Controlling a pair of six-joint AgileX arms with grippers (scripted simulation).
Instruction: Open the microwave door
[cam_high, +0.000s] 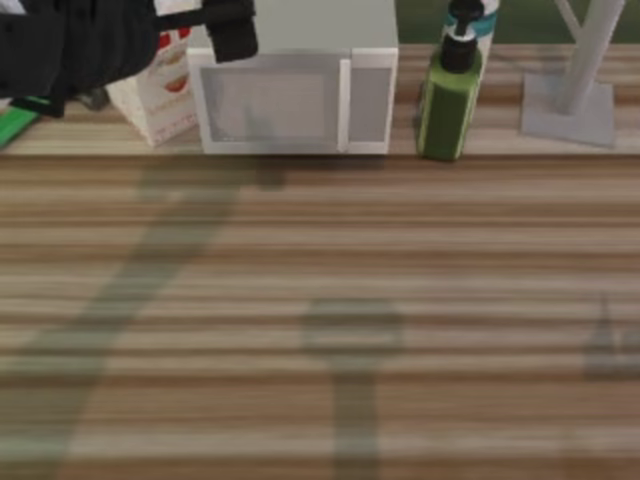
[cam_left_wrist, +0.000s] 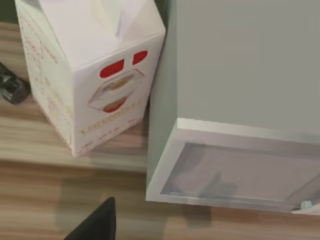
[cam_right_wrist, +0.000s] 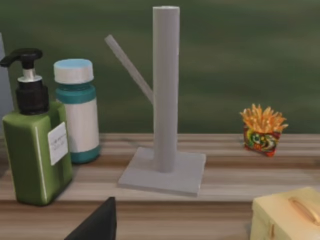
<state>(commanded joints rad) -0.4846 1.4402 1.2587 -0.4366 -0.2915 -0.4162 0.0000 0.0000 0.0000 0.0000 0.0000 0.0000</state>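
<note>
Microwave door (cam_high: 273, 104) sits closed just below left pincer (cam_high: 232, 32); whether that pincer is open cannot be told.

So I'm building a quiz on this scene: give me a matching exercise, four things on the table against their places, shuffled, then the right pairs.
Things:
1. microwave door
2. white carton
3. green pump bottle
4. grey stand

Places:
A. just right of the microwave
B. far right, at the back of the table
C. shut, on the microwave's front
D. just left of the microwave, under the left arm

Pairs: 1-C, 2-D, 3-A, 4-B
</note>
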